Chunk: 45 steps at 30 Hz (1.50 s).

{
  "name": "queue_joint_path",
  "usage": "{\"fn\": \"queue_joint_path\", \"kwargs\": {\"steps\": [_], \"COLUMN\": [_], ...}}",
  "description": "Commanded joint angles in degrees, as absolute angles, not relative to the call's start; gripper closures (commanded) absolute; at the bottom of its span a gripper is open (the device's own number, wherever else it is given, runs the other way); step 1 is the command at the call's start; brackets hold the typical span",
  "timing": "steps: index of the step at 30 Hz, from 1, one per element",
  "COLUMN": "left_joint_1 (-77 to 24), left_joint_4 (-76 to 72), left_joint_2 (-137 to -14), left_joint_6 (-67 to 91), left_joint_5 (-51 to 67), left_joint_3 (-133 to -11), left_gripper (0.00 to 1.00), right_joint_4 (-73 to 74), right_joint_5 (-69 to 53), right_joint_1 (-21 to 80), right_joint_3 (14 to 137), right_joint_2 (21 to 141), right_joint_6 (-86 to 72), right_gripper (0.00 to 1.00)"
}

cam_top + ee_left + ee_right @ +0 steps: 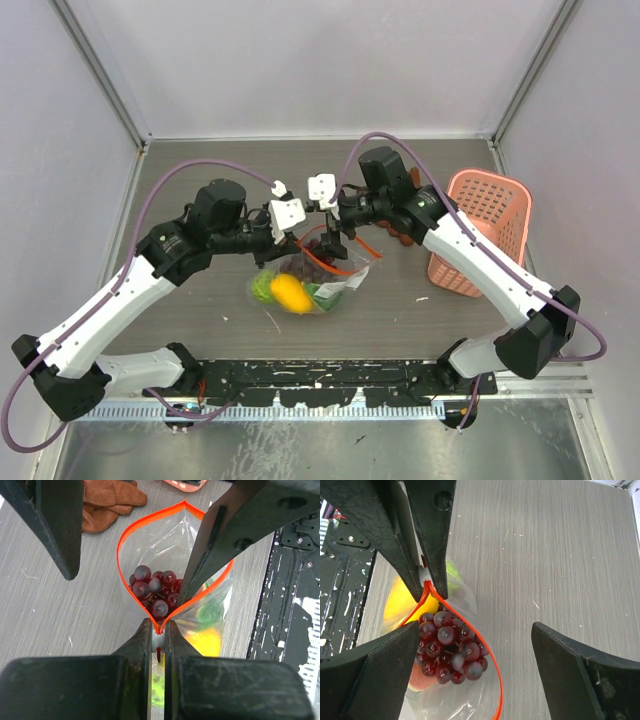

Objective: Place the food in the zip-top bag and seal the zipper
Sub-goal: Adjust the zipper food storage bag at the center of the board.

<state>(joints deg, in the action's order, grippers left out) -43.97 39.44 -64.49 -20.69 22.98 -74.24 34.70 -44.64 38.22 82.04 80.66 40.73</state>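
The zip-top bag (165, 545) is held up over the middle of the bench (545, 545), between the two claws. Its mouth is open. The zipper (119, 560), a narrow orange-red strip, is spread apart in the shape of a leaf and is not sealed.

Inside the bag, the dark purple grape bunch (156, 592) sits just below the mouth. Deeper in the bag are the yellow-orange fruit (290, 292) and, beside it, the lime-green ball (263, 287). A pinkish-red piece (416, 679) shows through the plastic under the grapes.

The left claw (158, 630) is clenched on one end of the zipper, at the point where the two sides of the strip meet. Its fingers are pressed together on the plastic.

The right claw (475, 627) is released, with its fingers wide apart, and it grasps nothing. It hangs over the open mouth from the other end. One finger crosses one side of the strip, and I cannot tell if it touches the strip. The other finger is over bare bench on the opposite side, apart from the bag.

Beyond the bag, a pair of brown gloves (105, 500) lies on the bench. A pink lattice basket (485, 230) stands near the gloves, at the right edge of the bench.
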Motion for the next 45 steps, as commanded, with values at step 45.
{"fn": "queue_joint_path", "kwargs": {"steps": [45], "left_joint_1": [-45.8], "left_joint_4": [33.6], "left_joint_2": [-58.1], "left_joint_6": [-21.0], "left_joint_5": [20.6], "left_joint_3": [-72.0], "left_gripper": [1.00], "right_joint_4": [25.5], "right_joint_5": [-44.1], "right_joint_1": [40.9], "right_joint_3": [73.9], "right_joint_2": [77.1], "right_joint_6": [36.3], "right_gripper": [0.12]}}
